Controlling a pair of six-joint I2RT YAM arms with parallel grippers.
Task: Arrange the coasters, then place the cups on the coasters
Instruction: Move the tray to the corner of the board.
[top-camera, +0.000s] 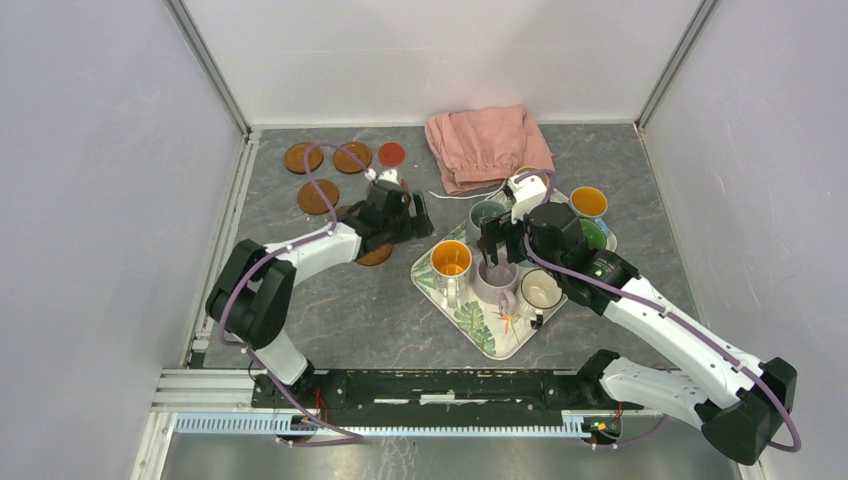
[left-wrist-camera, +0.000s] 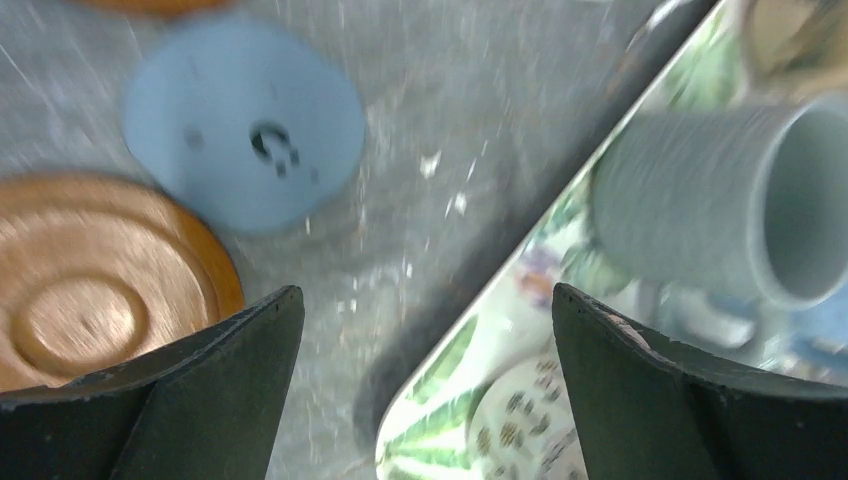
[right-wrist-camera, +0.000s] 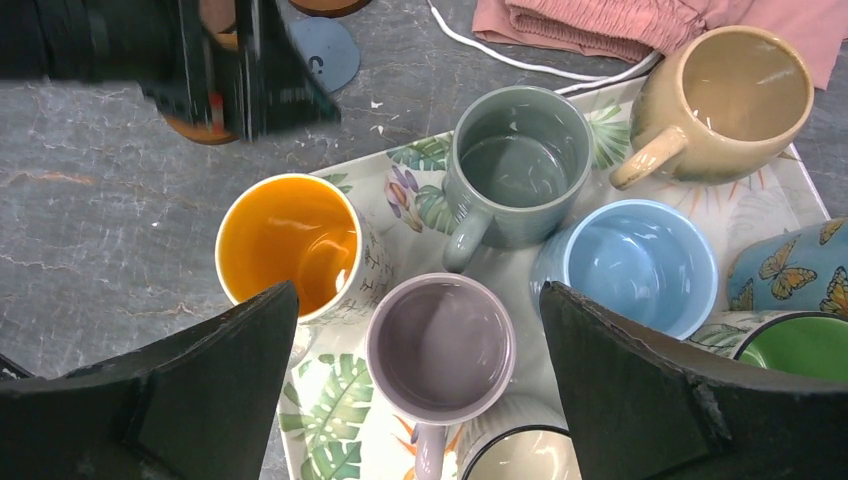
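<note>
Arms both reach toward centre of surface. Left arm stretched forward-right; left end effector wide, empty, low between blue coaster and leaf tray. Right arm bent inward over tray; right end effector wide, empty, pointing left and slightly down above lilac mug. Grey-green mug and orange-inside mug just beside lilac mug, on tray. Brown coasters and red coaster at back left, off tray. Left wrist view blurred. Green-inside mug cut off by frame edge.
</note>
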